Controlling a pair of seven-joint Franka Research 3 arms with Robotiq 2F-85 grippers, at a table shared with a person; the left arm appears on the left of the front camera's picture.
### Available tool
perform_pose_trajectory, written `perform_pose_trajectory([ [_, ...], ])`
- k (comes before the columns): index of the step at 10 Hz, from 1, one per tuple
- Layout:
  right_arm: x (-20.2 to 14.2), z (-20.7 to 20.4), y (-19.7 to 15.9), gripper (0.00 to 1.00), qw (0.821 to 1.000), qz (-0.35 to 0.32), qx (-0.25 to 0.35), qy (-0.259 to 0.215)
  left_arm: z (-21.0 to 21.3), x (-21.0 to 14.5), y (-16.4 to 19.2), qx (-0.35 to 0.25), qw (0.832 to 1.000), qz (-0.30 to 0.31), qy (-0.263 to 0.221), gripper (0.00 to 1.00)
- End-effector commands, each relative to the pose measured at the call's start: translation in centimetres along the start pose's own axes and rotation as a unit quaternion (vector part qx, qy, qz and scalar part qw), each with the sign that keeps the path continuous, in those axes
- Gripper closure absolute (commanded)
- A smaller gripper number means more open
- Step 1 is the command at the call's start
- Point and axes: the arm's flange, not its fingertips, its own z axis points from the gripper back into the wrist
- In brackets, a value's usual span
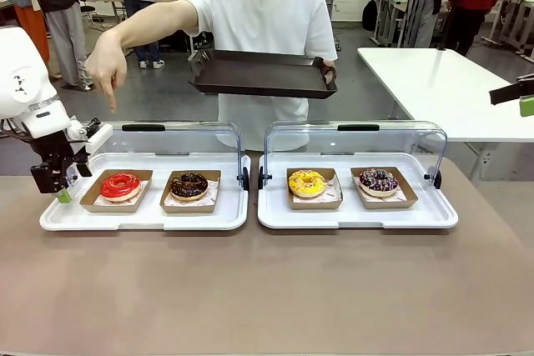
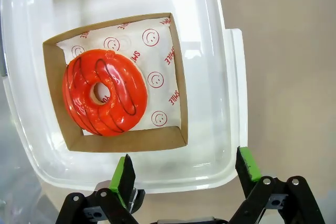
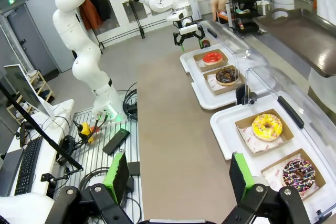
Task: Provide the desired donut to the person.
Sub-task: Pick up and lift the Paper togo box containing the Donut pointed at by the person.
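Pointing down at the red donut (image 1: 120, 185), a person's hand (image 1: 106, 68), dark tray (image 1: 263, 72) held alongside, left tool (image 2: 184, 169) wide nearby, right tool (image 3: 181, 174) wide.

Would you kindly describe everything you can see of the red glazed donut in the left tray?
The red glazed ring donut is glossy, whole, and striped with thin dark lines. It lies flat on white smiley-printed paper inside a shallow brown cardboard box, at the robot's-left end of the left white plastic tray, whose clear lid is raised. Nothing grips it: the open left end effector hovers near the tray's edge.
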Motion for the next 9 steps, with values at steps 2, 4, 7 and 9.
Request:
perform_pose_trajectory([
  [2, 0.0, 0.1, 0.0, 0.0, 1.0, 0.003, 0.003, -0.006, -0.6, 0.5, -0.6, 0.007, 1.0, -0.014, 0.016, 0.0],
  [4, 0.0, 0.1, 0.0, 0.0, 1.0, 0.003, 0.003, -0.006, -1.5, 1.5, -1.2, 0.021, 0.999, -0.019, 0.029, 0.0],
  [7, 0.0, 0.1, 0.0, 0.0, 1.0, 0.003, 0.003, -0.006, -2.7, 2.0, -1.3, 0.034, 0.999, -0.009, 0.034, 0.0],
  [9, 0.0, 0.1, 0.0, 0.0, 1.0, 0.003, 0.003, -0.006, -3.2, 2.1, -1.3, 0.036, 0.998, -0.005, 0.042, 0.0],
])
